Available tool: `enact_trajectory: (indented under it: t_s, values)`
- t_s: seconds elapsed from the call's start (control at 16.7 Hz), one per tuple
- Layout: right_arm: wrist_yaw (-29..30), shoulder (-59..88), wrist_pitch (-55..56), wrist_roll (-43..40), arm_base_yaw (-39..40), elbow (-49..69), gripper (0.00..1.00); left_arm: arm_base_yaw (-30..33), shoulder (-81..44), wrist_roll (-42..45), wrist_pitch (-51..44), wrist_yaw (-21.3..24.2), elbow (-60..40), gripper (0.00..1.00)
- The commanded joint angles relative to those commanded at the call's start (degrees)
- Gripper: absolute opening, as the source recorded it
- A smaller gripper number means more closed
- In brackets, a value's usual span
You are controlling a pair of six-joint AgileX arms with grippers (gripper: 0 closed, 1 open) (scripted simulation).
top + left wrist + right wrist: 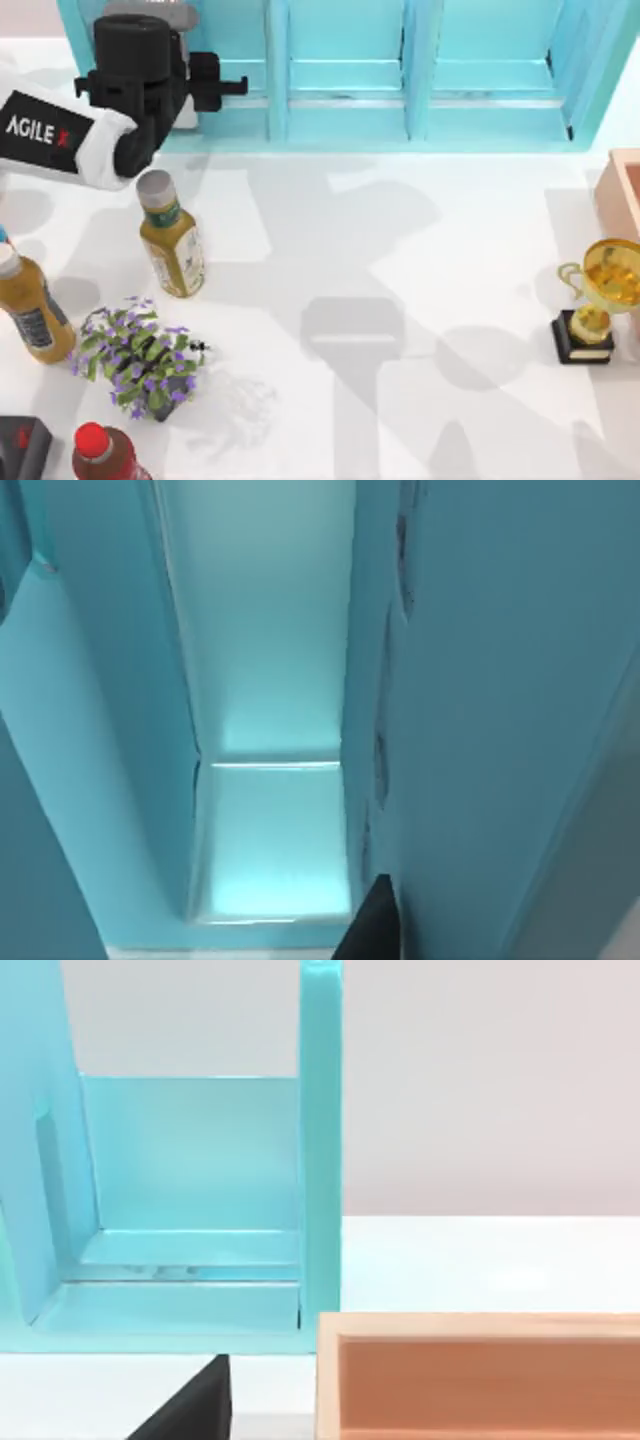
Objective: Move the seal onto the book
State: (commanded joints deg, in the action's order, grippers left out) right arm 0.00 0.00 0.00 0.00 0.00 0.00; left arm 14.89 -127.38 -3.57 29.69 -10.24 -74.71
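Two amber, grey-capped bottles stand near the table's left edge. Behind them my left gripper [238,85] reaches into the teal shelf unit [420,80] (apart or together, I cannot tell). My right arm waits by the tan wooden box [622,190]. Where the seal sits I cannot tell; it is probably light and stiff, best pinched by its flat sides.

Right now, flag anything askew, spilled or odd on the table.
Nothing stands out: the bottles, plant and trophy seem upright, with nothing spilled. The left gripper sits close against the shelf at the left; the right gripper is by the wooden box.
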Motion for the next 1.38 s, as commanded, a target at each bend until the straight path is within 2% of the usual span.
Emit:
enact_trajectory:
  t_s: [0.48,0.66,0.96,1.38]
  values:
    - [0.0,0.0,0.0,0.0,0.0,0.0,1.0,0.2,0.2,0.1,-0.1,0.0,0.1,0.0]
    - [0.0,0.0,0.0,0.0,0.0,0.0,1.0,0.9,4.1,0.2,-3.4,-0.1,0.9,0.0]
    - [0.0,0.0,0.0,0.0,0.0,0.0,1.0,5.5,21.6,-0.3,-16.9,-2.3,8.0,0.0]
    - [0.0,0.0,0.0,0.0,0.0,0.0,1.0,10.1,50.4,-3.2,-36.3,-8.2,15.8,0.0]
